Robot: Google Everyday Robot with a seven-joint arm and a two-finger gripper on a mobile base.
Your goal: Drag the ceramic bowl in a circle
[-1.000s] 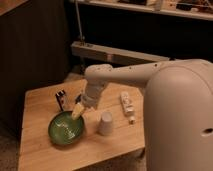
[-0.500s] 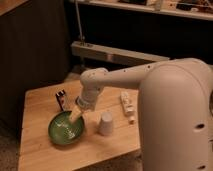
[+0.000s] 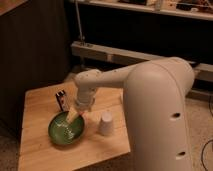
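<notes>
Over the last second the arm [image 3: 107,80] has swung left and its white bulk now fills the right of the frame. The gripper [image 3: 74,116] has stayed tip-down above the bowl [image 3: 62,132], jaws spread and released, clasping nothing I can make out. The bowl, at lower left on the counter [image 3: 37,107], has barely shifted, so I judge the circle is only beginning. The bowl is glossy green ceramic, round and shallow. The counter is pale wood grain. The white cup [image 3: 105,125] is smooth, tapered and upturned.
</notes>
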